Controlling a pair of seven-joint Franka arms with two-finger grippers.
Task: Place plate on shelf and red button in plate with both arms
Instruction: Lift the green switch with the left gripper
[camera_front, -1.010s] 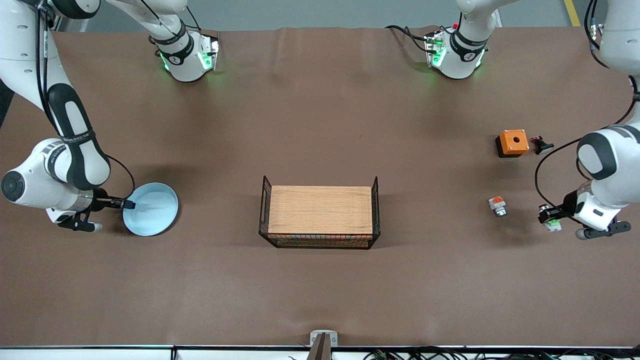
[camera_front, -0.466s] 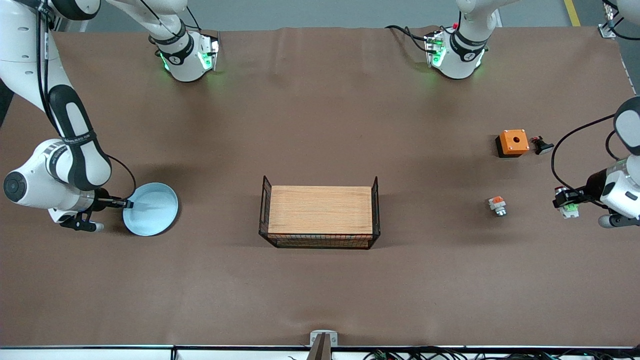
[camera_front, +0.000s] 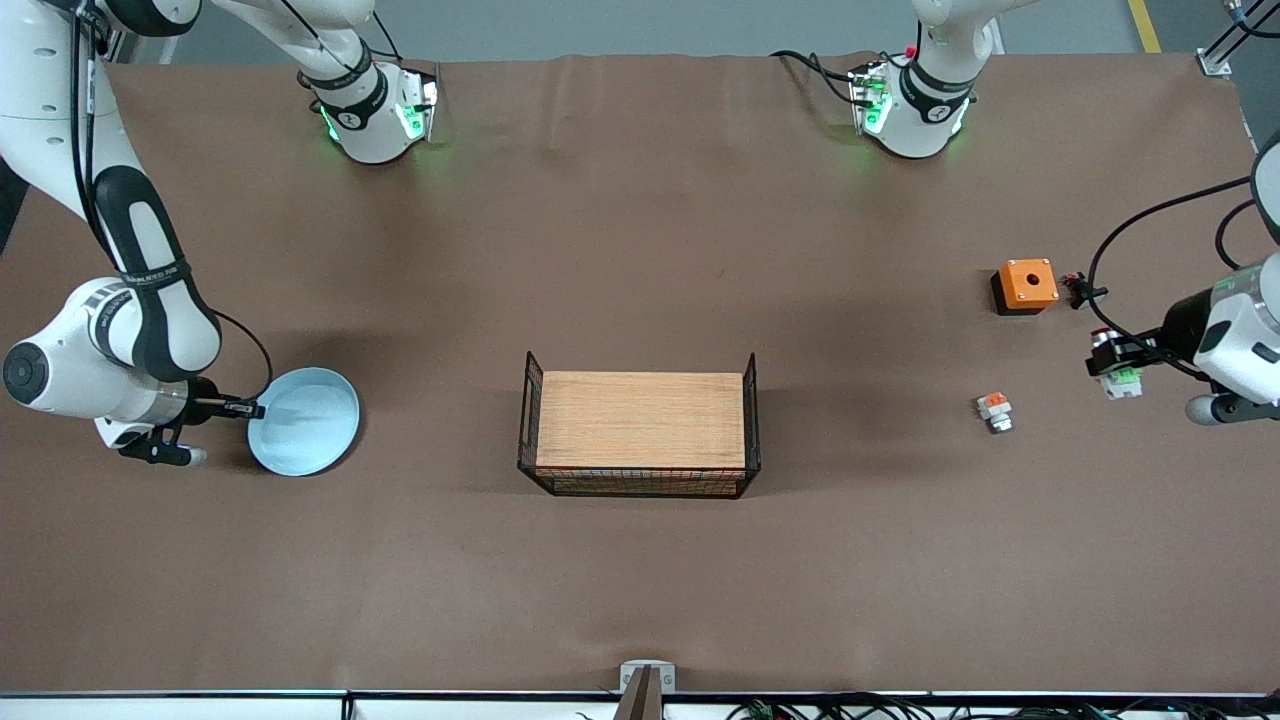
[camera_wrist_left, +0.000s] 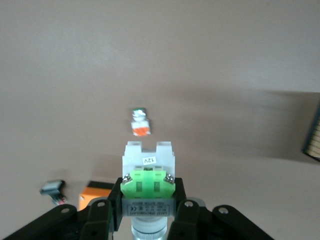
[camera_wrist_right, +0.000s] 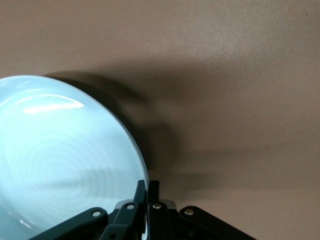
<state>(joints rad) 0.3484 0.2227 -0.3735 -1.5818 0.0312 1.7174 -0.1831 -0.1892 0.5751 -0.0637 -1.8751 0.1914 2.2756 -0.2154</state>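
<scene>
The pale-blue plate (camera_front: 303, 421) is at the right arm's end of the table, still resting on it. My right gripper (camera_front: 250, 408) is shut on its rim; the right wrist view shows the plate (camera_wrist_right: 55, 160) with the fingers (camera_wrist_right: 155, 192) pinching its edge. My left gripper (camera_front: 1118, 372) is shut on the red button (camera_front: 1122, 376), the white part with a green patch, and holds it in the air over the left arm's end of the table. The left wrist view shows the button (camera_wrist_left: 148, 172) between the fingers (camera_wrist_left: 179, 192).
A wire basket (camera_front: 752, 400) holding a wooden board (camera_front: 640, 418) stands mid-table. A white part with an orange patch (camera_front: 994, 411) lies near the left gripper. An orange box (camera_front: 1025, 285) and a dark button (camera_front: 1083, 291) lie farther from the camera.
My left gripper has lifted the red button off the table and carried it up and away from the front camera. The plate is now in my right gripper.
</scene>
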